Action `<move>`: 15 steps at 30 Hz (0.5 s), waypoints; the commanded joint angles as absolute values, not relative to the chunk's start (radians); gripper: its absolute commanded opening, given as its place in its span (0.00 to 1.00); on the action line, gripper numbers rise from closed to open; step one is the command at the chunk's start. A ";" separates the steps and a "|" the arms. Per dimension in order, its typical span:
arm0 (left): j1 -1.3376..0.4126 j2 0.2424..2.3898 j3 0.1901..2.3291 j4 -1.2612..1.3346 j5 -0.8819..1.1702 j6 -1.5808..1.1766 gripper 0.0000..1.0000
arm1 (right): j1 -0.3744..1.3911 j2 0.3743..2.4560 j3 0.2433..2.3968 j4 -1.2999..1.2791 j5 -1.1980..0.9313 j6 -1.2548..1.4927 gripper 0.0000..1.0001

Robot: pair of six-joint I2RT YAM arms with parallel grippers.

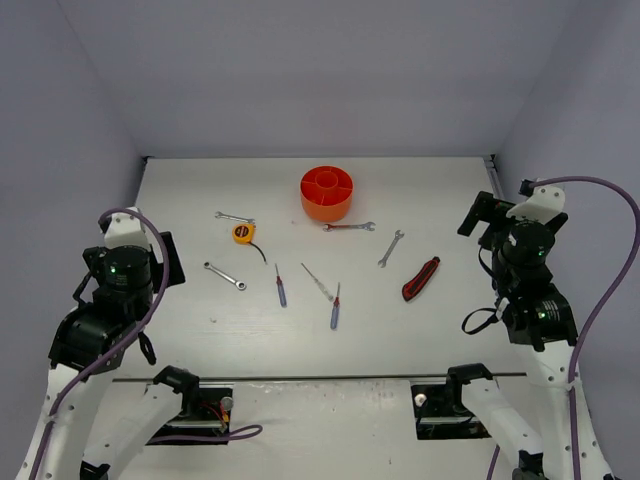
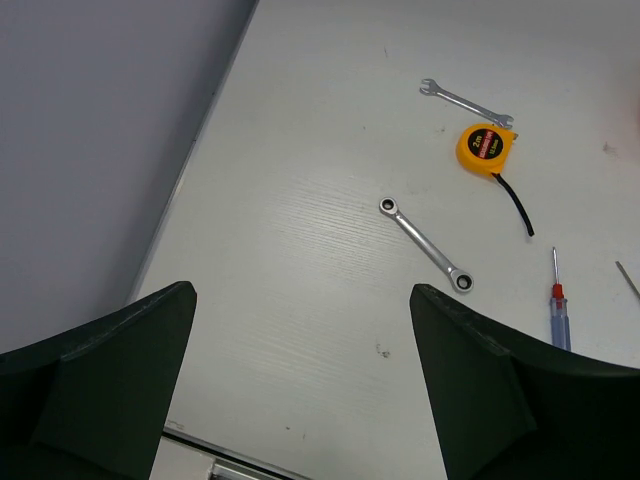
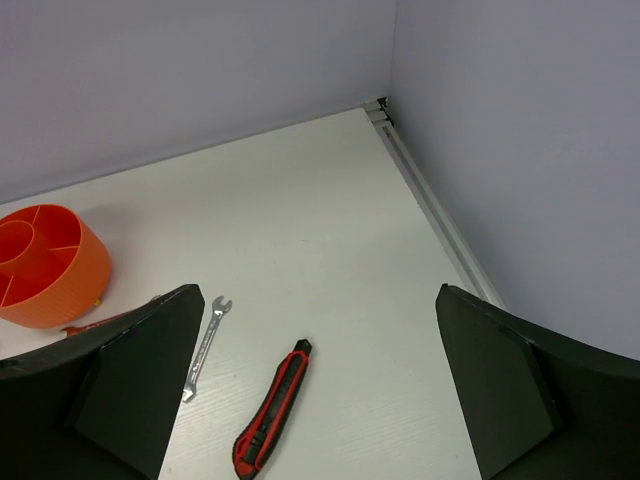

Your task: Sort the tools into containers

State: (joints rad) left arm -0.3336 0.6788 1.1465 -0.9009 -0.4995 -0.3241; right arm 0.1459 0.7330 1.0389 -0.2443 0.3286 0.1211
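We look down on a white table (image 1: 200, 180) with a faint wood grain, boxed in by plain grey-lilac walls (image 1: 300, 70) on three sides. A dark rail (image 1: 320, 378) crosses its near edge. The left gripper (image 2: 302, 320) hangs over the table well to the left of the orange tub (image 1: 327, 193), on the near side. Its fingers are spread wide, with nothing between them.

Left of the tub lies the first wrench (image 1: 234, 217), with the yellow tape measure (image 1: 242, 233) just beside its end and a black strap trailing off it. Nearer to us than these rests the ring-ended wrench (image 1: 225, 276).

Three screwdrivers lie apart from one another on the near side of the tub: the left screwdriver (image 1: 281, 285), the middle screwdriver (image 1: 317, 282) and the right screwdriver (image 1: 335, 307).

The tub itself — round, with dividers inside — stands toward the far edge. A third wrench (image 1: 349, 227) lies flat just in front of it. To the tub's right and nearer lie a slanted wrench (image 1: 391, 248) and then the red-black knife (image 1: 421, 279).

Far right of the tub, the right gripper (image 3: 320, 300) hovers with its fingers parted wide, gripping nothing.
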 commanded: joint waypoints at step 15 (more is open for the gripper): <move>-0.337 0.825 1.184 -0.851 -0.357 -0.384 0.85 | 0.165 0.954 1.053 -0.284 0.222 0.261 1.00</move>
